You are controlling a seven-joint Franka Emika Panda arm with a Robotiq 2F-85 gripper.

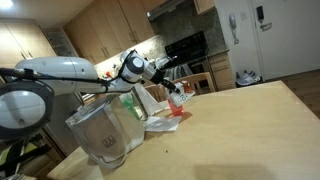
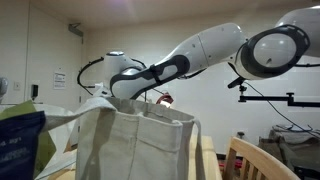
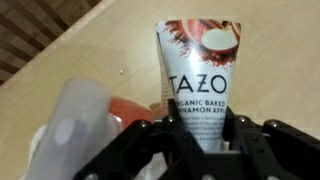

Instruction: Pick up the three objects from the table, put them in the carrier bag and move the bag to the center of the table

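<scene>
Wrist view: the carton (image 3: pixel 200 70) is seen held above the table (image 3: pixel 100 40), printed face up and long axis running away from the camera. The pincer (image 3: pixel 202 128) is set astride its near end. The jaws stand partly closed and appear to touch both long edges, so the carton is judged to be gripped, and it is shown lifted. A red see-through container stands just beside the carton, and a pale blurred thing that cannot be made out is seen further to that side.

For a sound hold, the squeeze is best kept even on both edges, so that the flat carton is not buckled or twisted. The bag (image 1: pixel 100 135) (image 2: pixel 140 140) is seen standing open-mouthed in both exterior views. The carton should be carried above its rim and released inside, narrow end first.
</scene>
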